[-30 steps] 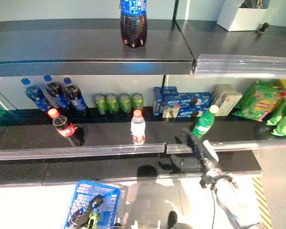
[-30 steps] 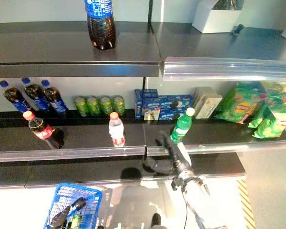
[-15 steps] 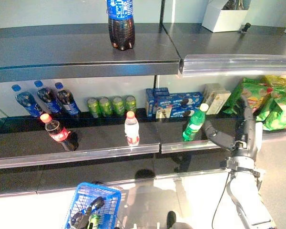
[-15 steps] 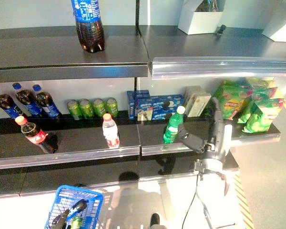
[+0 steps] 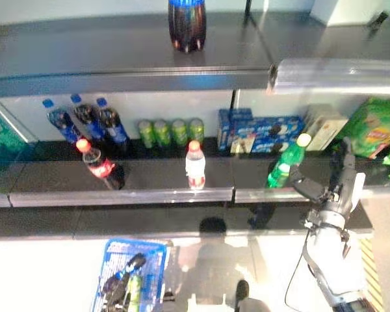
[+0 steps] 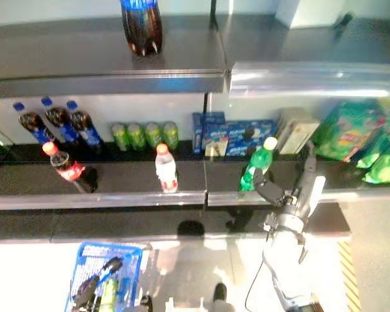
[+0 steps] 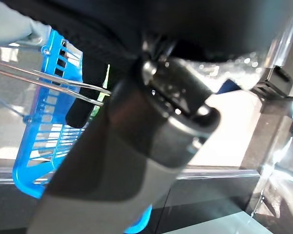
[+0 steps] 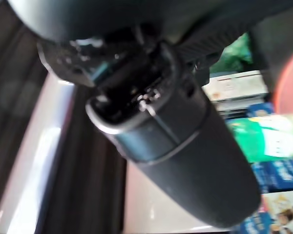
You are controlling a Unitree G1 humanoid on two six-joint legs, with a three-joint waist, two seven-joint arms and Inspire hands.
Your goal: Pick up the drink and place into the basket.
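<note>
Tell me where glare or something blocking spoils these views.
Left eye view: glare whitens the upper shelf's rail and the floor by the blue basket. Right wrist view: the right hand blocks most; the green bottle only partly shows.

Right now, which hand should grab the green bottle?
The right hand: it is open at the middle shelf just right of the green bottle, thumb reaching toward it. The left hand is down at the blue basket, holding its handle.

Right hand (image 5: 331,188) swung from under the shelf — now beside green bottle (image 5: 285,164).
</note>
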